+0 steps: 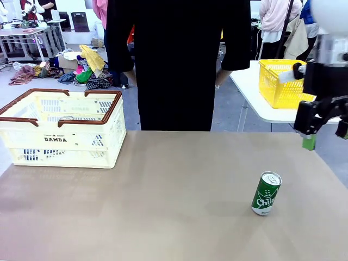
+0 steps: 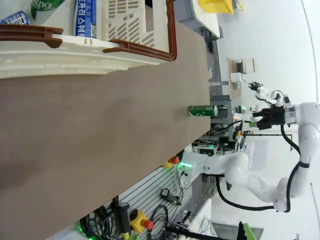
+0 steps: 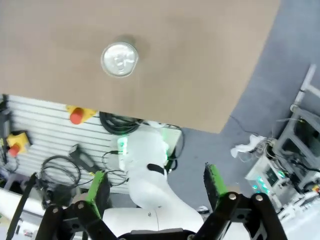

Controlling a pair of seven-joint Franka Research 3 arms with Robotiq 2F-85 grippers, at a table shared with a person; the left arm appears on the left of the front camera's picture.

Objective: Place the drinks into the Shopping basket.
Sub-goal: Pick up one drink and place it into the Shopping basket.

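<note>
Table (image 1: 163, 190) spans the lower frame. Shopping basket (image 1: 60, 128) sits upper left, a blue can (image 2: 85, 17) already inside, so it serves as drop point. Right gripper (image 3: 156, 187) hangs at the right edge, jaws spread and empty, probably readied for the upright green can (image 1: 266, 193) at lower right.

— Operator: What sort of room am I working in?
— Spotter: You're in a robotics lab. Your white robot arm (image 2: 250, 180) is mounted at the table (image 1: 163, 190). Below it, a slatted panel (image 3: 40, 107) carries red emergency-stop buttons (image 3: 76, 116) and black cables (image 3: 102, 120).
— Operator: And behind?
— Spotter: You've a white side table (image 1: 247, 92), and clothes heaped (image 1: 89, 76) on the grey floor (image 1: 225, 114).
</note>
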